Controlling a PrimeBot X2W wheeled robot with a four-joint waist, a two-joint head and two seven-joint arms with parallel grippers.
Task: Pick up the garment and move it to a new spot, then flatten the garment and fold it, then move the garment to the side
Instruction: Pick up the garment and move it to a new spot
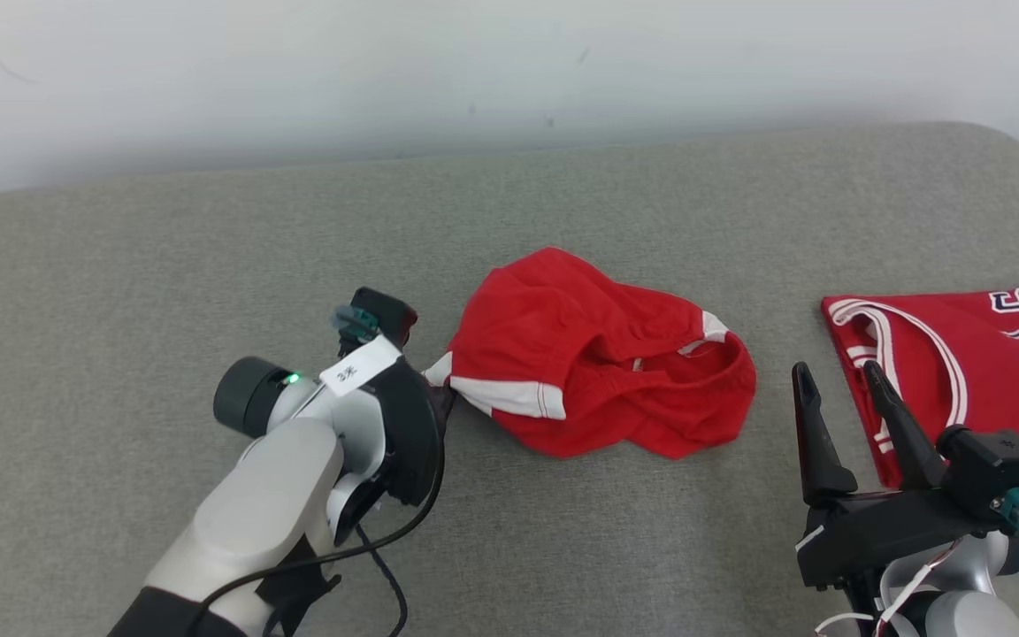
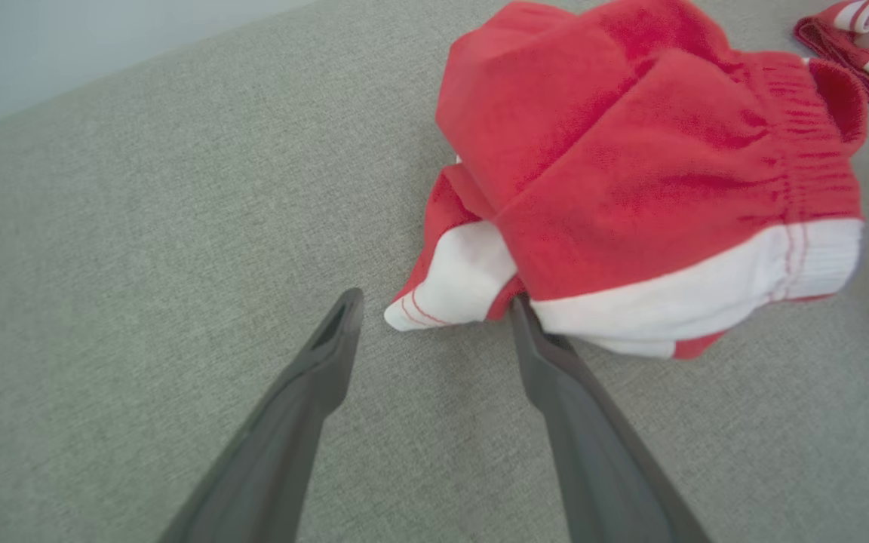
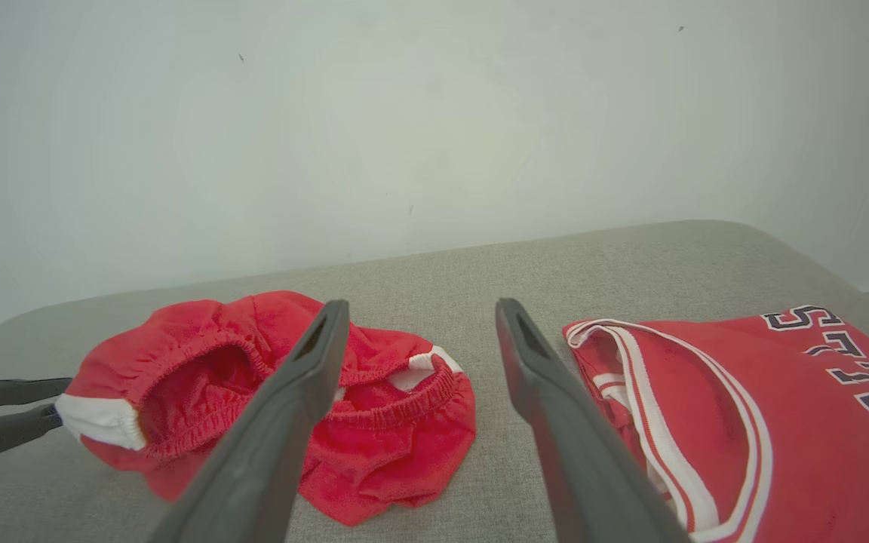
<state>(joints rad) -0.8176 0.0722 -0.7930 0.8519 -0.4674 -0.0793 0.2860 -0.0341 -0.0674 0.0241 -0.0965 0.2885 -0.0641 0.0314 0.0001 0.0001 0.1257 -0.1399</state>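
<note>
**Crumpled shorts wait at mid-worktop as your left tool stands released at the hem.** The garment (image 1: 598,354), red shorts with white trim, lies in a loose heap near the middle of the grey padded worktop (image 1: 209,265). It is bunched on itself, with its elastic waistband gaping toward your right arm.

Your left tool (image 2: 436,302) sits low at the heap's left edge with its fingers spread and gripping nothing. A white hem corner (image 2: 449,283) pokes into the gap between them. In the left wrist view one fingertip looks to be touching the cloth and the other stands clear on bare fabric.

Your right tool (image 1: 837,370) hovers at the near right, also spread and empty. It is between the shorts and a red folded jersey (image 1: 978,372), which lies well apart at the worktop's right end.

From how the heap lies, the placing looks done and flattening appears to be the step in hand. No fold has been started.

The next move probably calls for two grips set apart. You could close the left tool on that white hem and bring the right tool across to the waistband or the far leg, then draw the two apart until the cloth lies flat. Keep the right tool clear of the jersey as it goes.
</note>
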